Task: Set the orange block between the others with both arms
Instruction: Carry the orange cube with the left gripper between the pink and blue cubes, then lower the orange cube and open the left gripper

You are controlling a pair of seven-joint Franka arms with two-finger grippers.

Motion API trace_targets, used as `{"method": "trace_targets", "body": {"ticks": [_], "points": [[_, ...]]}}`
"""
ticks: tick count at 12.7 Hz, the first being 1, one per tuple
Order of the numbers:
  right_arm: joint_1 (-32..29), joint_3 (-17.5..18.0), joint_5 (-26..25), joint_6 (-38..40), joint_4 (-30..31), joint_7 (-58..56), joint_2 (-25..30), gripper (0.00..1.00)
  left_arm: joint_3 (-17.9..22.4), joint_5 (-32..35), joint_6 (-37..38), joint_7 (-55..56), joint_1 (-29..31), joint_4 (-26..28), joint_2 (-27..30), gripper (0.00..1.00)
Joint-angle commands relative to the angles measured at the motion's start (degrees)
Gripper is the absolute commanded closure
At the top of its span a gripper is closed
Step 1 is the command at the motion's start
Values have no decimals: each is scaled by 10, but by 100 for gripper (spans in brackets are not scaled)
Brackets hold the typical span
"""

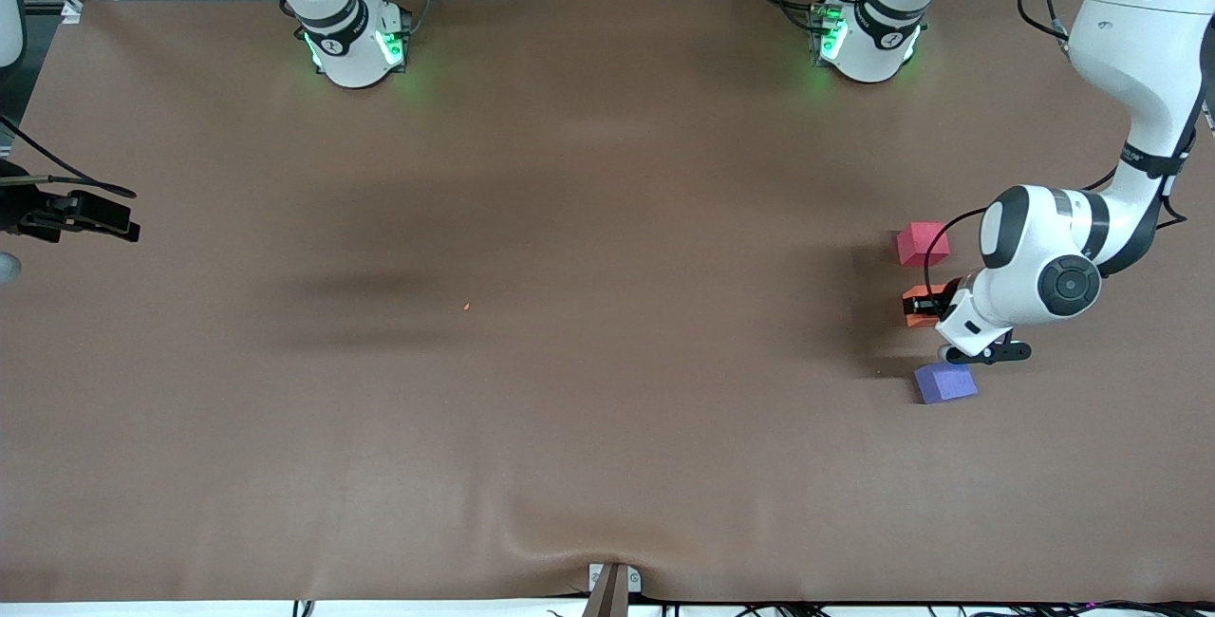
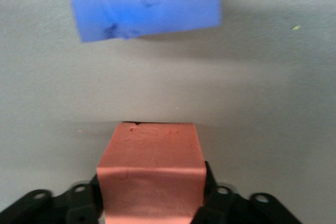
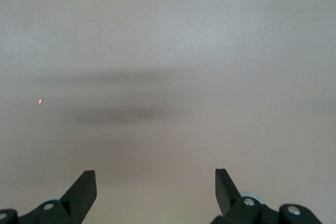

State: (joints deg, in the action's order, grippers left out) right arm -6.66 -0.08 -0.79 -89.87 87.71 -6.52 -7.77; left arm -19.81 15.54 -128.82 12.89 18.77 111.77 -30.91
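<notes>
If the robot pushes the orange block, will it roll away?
Probably not: the orange block has flat faces, so it should slide. It looks like foam, likely light and squashy. The left gripper is around it.

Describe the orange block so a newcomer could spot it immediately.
Go to the left arm's end of the brown table, where three small foam cubes sit in a line. The orange block is the middle one, between the pinkish-red cube and the purple-blue cube, in the left tool.

Three foam cubes: one orange block [image 1: 919, 306]; one pinkish-red cube [image 1: 922, 243]; one purple-blue cube [image 1: 944, 383]; two arms; one table [image 1: 570, 408]
</notes>
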Motion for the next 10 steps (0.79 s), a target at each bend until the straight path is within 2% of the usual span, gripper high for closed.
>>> {"method": "trace_targets", "body": {"ticks": [1,6,10], "points": [[-12,7,6,7,-10,-9,-2,0,-19,6,-1,1,4,-10,20,0],[-12,7,6,7,-10,-9,-2,0,-65,4,24,6,4,-60,87,0],[-12,7,6,7,-10,-9,-2,0,-108,2,194,-3,9,-181,103,0]]}}
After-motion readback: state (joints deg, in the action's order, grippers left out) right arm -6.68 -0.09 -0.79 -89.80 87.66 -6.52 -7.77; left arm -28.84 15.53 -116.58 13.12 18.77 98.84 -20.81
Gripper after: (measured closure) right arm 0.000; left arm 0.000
